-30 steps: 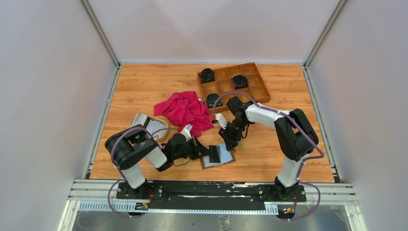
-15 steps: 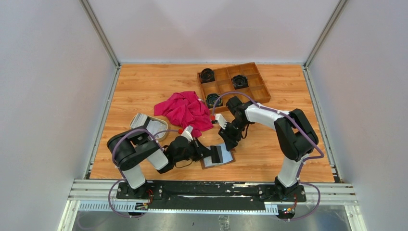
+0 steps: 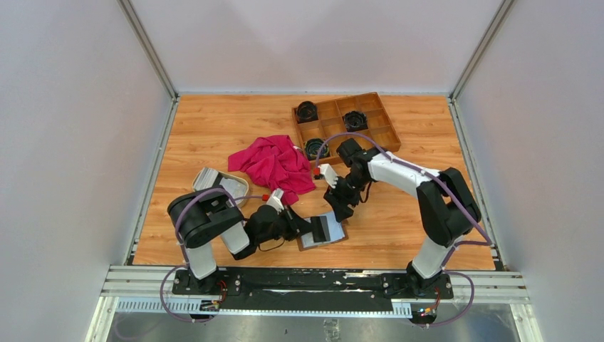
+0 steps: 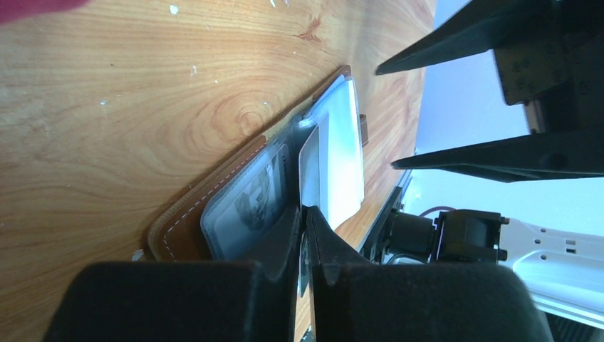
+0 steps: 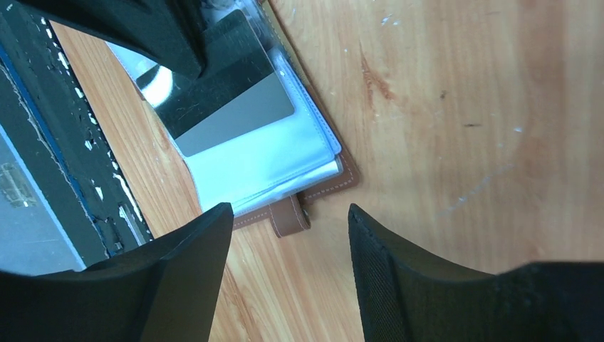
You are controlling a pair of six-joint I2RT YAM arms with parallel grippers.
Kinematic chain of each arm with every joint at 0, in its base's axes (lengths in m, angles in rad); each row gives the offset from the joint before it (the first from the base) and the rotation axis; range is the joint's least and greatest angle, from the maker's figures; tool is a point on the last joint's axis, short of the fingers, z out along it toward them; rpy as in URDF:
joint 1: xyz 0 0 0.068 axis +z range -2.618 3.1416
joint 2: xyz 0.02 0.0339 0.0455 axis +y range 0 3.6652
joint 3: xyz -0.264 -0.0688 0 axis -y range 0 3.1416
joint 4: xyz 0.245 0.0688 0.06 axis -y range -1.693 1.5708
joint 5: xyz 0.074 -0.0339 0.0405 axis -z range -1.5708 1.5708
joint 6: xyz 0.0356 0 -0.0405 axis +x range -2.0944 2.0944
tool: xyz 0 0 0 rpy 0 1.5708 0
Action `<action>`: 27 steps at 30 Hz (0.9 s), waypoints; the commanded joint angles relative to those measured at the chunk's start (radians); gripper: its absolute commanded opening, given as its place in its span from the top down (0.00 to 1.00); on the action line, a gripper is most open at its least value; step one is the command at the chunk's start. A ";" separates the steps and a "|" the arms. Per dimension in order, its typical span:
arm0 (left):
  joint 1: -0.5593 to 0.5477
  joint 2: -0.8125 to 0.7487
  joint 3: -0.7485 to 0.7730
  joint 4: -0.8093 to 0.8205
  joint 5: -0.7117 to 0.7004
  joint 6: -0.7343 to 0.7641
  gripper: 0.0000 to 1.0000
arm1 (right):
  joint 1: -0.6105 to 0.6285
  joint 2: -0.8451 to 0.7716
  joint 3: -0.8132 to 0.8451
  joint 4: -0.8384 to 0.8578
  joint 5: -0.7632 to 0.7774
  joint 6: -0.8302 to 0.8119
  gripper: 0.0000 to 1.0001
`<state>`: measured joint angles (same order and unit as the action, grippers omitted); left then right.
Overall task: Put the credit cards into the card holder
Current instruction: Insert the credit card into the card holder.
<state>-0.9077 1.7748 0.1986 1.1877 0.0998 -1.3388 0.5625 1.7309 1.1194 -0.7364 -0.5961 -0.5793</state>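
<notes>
Almost still since before, the left arm (image 3: 214,224) is keeping the left gripper (image 4: 305,214) clamped on a grey-and-black credit card (image 5: 235,114), edge-on against the clear pockets of the open brown card holder (image 3: 324,235) at the table's (image 3: 399,235) near edge; beyond, the right gripper (image 5: 288,211) is hovering spread-open.

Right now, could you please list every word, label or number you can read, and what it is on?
No text is legible.
Pocketed card in the card holder: grey print, too blurred to read.
Credit card in the left gripper: dark and grey faces, no lettering visible.
</notes>
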 commanded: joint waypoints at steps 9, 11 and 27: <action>-0.011 0.069 -0.041 0.011 -0.035 0.013 0.81 | -0.022 -0.196 -0.005 -0.021 -0.099 -0.111 0.38; -0.011 0.067 -0.041 0.005 -0.035 0.015 0.80 | -0.017 -0.221 -0.010 -0.020 -0.187 -0.134 0.38; -0.011 0.081 -0.051 0.023 -0.034 0.016 0.74 | 0.315 -0.285 -0.127 0.098 -0.192 -0.618 0.51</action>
<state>-0.9081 1.8229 0.1707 1.2854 0.0952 -1.3540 0.8318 1.4250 0.9878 -0.6758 -0.8440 -1.0557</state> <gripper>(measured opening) 0.258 0.516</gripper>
